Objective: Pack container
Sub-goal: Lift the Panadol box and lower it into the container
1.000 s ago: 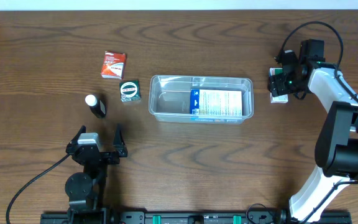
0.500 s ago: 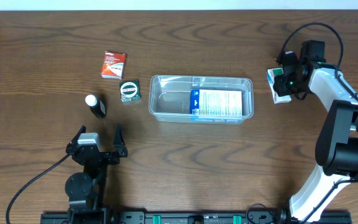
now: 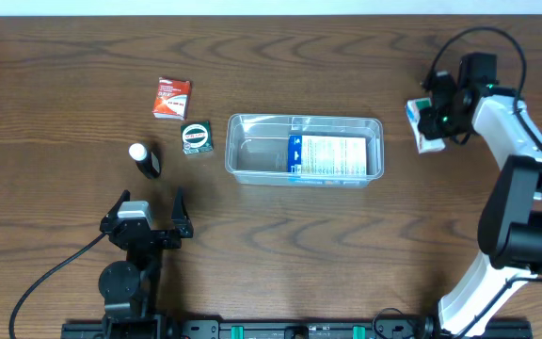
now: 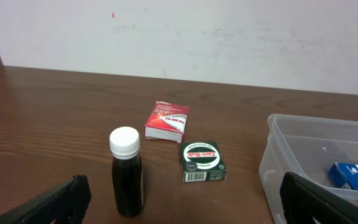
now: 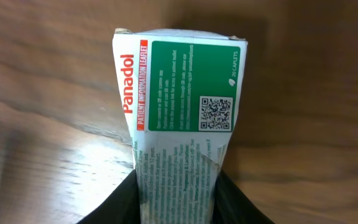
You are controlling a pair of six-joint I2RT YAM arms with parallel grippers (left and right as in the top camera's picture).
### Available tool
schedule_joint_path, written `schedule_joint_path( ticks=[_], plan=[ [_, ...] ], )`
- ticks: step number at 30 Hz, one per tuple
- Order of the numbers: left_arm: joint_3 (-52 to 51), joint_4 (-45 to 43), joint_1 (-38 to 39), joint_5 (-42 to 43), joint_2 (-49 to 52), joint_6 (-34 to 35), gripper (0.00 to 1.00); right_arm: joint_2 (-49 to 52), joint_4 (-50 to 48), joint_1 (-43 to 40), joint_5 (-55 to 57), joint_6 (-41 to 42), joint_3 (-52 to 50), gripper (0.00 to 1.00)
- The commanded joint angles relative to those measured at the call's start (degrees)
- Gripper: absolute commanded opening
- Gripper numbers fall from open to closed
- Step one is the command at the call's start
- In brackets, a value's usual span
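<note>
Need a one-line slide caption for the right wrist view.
Panadol box pinched by its near end between the right fingers, over the wooden table.

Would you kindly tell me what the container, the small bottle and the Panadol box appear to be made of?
Container: clear, glossy plastic, apparently; see-through walls with glints. Bottle: dark, shiny body, glass or plastic, unclear; its white cap looks plastic. Panadol box: printed cardboard with a faint sheen; a folded flap edge shows.
</note>
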State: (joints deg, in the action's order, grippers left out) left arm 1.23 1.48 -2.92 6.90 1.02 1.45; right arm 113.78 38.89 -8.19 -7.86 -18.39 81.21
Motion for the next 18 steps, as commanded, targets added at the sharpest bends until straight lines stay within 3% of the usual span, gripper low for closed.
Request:
schedule_joint_path(
  ticks=[1, 11, 18],
  plan=[
    [-1.01, 1.90, -0.28, 0.57, 0.02, -0.15, 0.98, -6.23, 1.57, 0.44, -0.13, 0.79, 5.16, 0.29],
    [-1.01, 1.90, -0.28, 0.57, 0.02, -0.15, 0.98, -18.12, 6.19, 8.79, -0.13, 0.76, 8.70, 0.29],
    [-1.01, 1.90, -0.28, 0.59, 0.02, -0.15, 0.98, -23.56, 12.11, 18.69, -0.13, 0.76, 8.68, 0.14]
  ],
)
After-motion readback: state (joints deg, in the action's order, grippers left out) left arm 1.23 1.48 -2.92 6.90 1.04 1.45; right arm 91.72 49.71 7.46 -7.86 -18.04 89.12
